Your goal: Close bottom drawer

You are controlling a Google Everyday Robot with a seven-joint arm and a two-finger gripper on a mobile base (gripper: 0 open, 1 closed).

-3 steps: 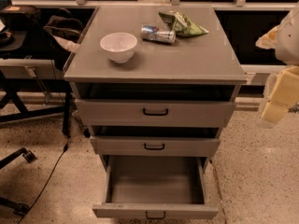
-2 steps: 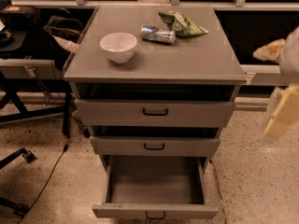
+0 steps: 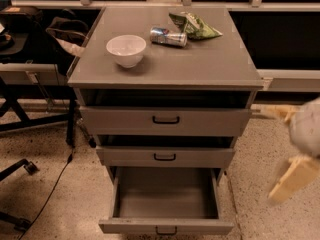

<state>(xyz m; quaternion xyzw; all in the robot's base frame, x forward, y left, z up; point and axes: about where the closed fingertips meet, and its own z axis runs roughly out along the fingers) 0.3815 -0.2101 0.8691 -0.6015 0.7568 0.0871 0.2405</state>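
Observation:
The bottom drawer (image 3: 165, 198) of the grey cabinet (image 3: 165, 64) is pulled far out and is empty inside. Its front panel is nearest me, with a small black handle (image 3: 166, 230) at the frame's bottom edge. The middle drawer (image 3: 165, 156) and top drawer (image 3: 165, 120) each stand slightly out. My gripper (image 3: 272, 154) hangs in the air to the right of the cabinet, level with the lower drawers, blurred. Its two pale fingers (image 3: 292, 179) are spread apart and hold nothing. It touches no drawer.
On the cabinet top stand a white bowl (image 3: 126, 49), a soda can (image 3: 168, 36) lying on its side and a green chip bag (image 3: 195, 26). A chair base and a black cable (image 3: 47, 199) are on the speckled floor at left. A dark window wall is behind.
My gripper has dropped from beside the cabinet top to beside the lower drawers, staying at the right. The drawers have not moved.

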